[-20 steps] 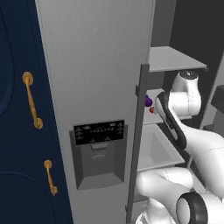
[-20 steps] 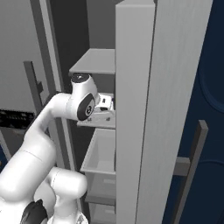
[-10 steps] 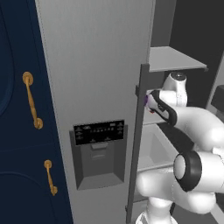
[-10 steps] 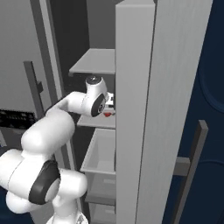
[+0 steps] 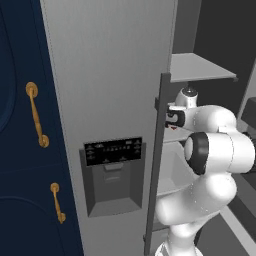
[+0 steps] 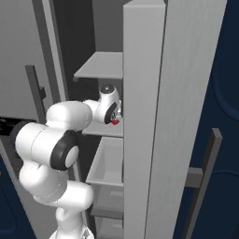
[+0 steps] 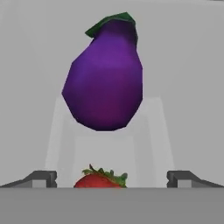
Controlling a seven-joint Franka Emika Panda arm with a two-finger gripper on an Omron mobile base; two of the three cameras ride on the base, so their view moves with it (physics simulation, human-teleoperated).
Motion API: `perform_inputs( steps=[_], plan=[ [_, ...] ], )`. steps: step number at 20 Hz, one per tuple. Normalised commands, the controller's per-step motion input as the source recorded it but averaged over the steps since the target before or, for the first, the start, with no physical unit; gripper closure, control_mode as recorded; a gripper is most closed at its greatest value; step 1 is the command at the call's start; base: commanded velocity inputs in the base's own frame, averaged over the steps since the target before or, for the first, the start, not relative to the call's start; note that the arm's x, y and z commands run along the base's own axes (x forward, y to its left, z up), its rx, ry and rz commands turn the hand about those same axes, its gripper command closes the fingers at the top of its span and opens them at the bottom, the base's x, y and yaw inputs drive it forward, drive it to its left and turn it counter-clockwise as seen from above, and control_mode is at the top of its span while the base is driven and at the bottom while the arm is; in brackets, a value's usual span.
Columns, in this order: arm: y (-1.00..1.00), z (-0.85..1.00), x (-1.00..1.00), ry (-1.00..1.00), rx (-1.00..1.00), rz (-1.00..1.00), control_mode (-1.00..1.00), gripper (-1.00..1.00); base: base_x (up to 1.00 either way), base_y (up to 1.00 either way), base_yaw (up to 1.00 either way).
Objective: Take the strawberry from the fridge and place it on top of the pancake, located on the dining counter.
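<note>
**Arm reaches deep into fridge, fingers straddling the strawberry**

The gripper (image 7: 112,177) stands with its fingers (image 7: 41,178) spread wide, one tip at eight o'clock and one at four o'clock in the hand view, and nothing between them is clamped yet. The strawberry (image 7: 100,180) sits low at six o'clock between the two tips, its green leaves showing; whether the tips are level with it or short of it is hard to tell. Just beyond, at twelve o'clock, a purple eggplant (image 7: 104,76) stands on the same pale shelf (image 6: 103,129), close behind the fruit.

Over the last second the arm has swung its wrist inward from the open side of the fridge (image 5: 107,75) and pushed the hand onto the middle shelf, so the red fruit now peeks out beside the wrist in the right base view (image 6: 115,122). That puts the pick within reach: by my reckoning, what is left is a short advance and a close, taking care not to knock the eggplant. The carry to the pancake is not yet begun.
</note>
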Motion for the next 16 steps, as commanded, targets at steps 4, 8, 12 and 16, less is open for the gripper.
perform_inputs(
  steps=[4,8,12,16],
  plan=[
    [-0.01,-0.34,0.66,0.0,0.01,0.0,-1.0,-1.0,0.0,0.0,0.0],
    [0.0,-0.41,0.24,0.0,0.02,0.01,-1.0,-1.0,0.0,0.0,0.0],
    [0.0,-0.56,-0.53,0.01,0.0,0.0,-1.0,-1.0,0.0,0.0,0.0],
    [0.0,-0.42,-0.47,0.02,0.0,0.0,-1.0,-1.0,0.0,0.0,0.0]
  ],
)
